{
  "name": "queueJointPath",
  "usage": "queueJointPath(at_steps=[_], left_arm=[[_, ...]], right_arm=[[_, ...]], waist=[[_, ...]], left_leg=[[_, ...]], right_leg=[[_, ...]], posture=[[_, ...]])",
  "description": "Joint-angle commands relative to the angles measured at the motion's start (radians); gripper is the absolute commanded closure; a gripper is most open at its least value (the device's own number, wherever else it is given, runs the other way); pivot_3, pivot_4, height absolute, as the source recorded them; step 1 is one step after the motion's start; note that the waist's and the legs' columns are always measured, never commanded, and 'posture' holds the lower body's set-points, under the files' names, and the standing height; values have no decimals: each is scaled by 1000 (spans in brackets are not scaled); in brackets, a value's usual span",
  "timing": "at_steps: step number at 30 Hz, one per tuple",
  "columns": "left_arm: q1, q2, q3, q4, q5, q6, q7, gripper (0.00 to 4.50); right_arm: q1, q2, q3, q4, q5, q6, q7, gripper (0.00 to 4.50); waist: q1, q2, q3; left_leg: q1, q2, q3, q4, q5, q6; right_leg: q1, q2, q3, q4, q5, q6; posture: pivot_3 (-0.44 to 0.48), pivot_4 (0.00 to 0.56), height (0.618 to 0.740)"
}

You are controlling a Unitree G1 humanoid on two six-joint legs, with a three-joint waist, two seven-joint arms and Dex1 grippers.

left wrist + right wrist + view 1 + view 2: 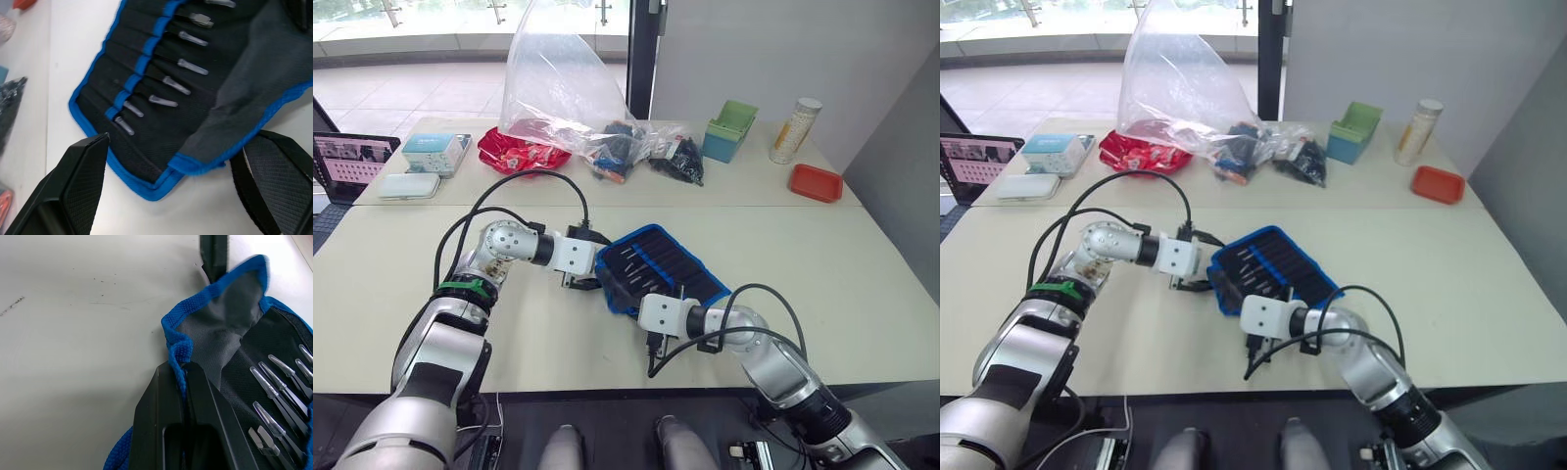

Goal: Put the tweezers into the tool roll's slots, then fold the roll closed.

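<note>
Since the tweezers (182, 65) already sit in the slots of the tool roll (656, 266), which lies open on the table (822, 264), you have only the folding left. The right gripper (185, 377) is clamped on the roll's blue border at one corner. The left gripper (171, 188) stands with fingers wide apart around the lifted flap beside the roll's edge.

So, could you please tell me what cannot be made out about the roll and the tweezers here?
- Tool roll: its near edge in the head views, hidden behind the right gripper and wrist.
- Tweezers: their bodies in the left wrist view, hidden inside the slots; the row is cut off by the picture's edge.
- Strap: cannot be picked out in any view.
</note>
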Motion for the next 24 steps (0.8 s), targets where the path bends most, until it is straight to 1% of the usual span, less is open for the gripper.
queueJointPath(at_steps=[1, 2, 6, 8, 11, 14, 16, 18, 20, 22, 24], left_arm=[[-41, -18, -8, 19, 10, -51, 5, 0], [-47, -22, -10, 26, 15, -59, 9, 0], [-65, -35, -7, 60, 26, -38, 28, 1057], [-70, -36, -3, 74, 30, -33, 30, 1835], [-69, -29, 0, 84, 29, -30, 22, 2725], [-63, -9, -28, 84, 97, -17, 96, 3768], [-53, -8, -22, 76, 105, 17, 132, 4429], [-43, 5, -20, 66, 124, 53, 179, 4473], [-31, 27, -20, 54, 136, 91, 194, 4473], [-6, 59, 1, 24, 115, 141, 176, 4473], [40, 90, 31, -34, 69, 200, 139, 4473]], right_arm=[[1, 2, -25, -41, -8, 15, -11, 4482], [0, 3, -26, -40, -8, 16, -11, 4482], [2, 3, -28, -40, -9, 24, -12, 4500], [2, 2, -30, -39, -9, 24, -11, 4500], [-1, -9, -33, -31, -20, 28, -11, 4500], [-13, -46, -36, 9, -42, -3, 1, 4500], [-28, -68, -44, 46, -51, -25, 1, 4500], [-48, -90, -54, 98, -62, -57, -6, 4500], [-71, -105, -57, 144, -72, -86, -11, 4500], [-113, -105, -65, 197, -72, -116, -18, 4500], [-162, -100, -65, 254, -74, -152, -20, 4500]], waist=[[1, 0, 0], [2, 0, 0], [3, 0, 0], [2, 0, 0], [3, 0, 0], [4, 0, 0], [7, 0, 0], [9, 0, 0], [9, 0, 0], [6, 0, 0], [-8, 0, 0]], left_leg=[[0, 0, 0, 0, 0, 0], [0, 0, 0, 0, 0, 0], [0, 0, 0, 1, 0, 0], [0, 0, 0, 1, 0, 0], [0, 0, -1, 1, 0, 0], [0, 0, -1, 1, 0, 0], [0, 0, -1, 2, 0, 0], [0, -1, -1, 2, 0, 0], [0, -1, -1, 3, 0, 0], [0, -1, -1, 3, 0, 0], [1, 0, -1, 2, 0, 0]], right_leg=[[0, 0, 0, 0, 0, 0], [0, 0, 0, 0, 0, 0], [0, 0, 0, 0, 0, 0], [0, 0, 0, 0, 0, 1], [0, 0, 0, 1, 0, 1], [0, 0, 0, 1, 0, 1], [1, 0, 0, 1, 0, 1], [1, 0, 0, 1, 1, 1], [1, 0, 0, 1, 1, 2], [1, 0, 0, 1, 1, 2], [1, 0, 0, 2, 1, 2]], posture=[[0, 150, 733], [0, 150, 733], [0, 150, 733], [0, 150, 733], [0, 150, 733], [0, 150, 733], [0, 150, 733], [0, 150, 733], [0, 150, 733], [0, 150, 733], [0, 150, 733]])
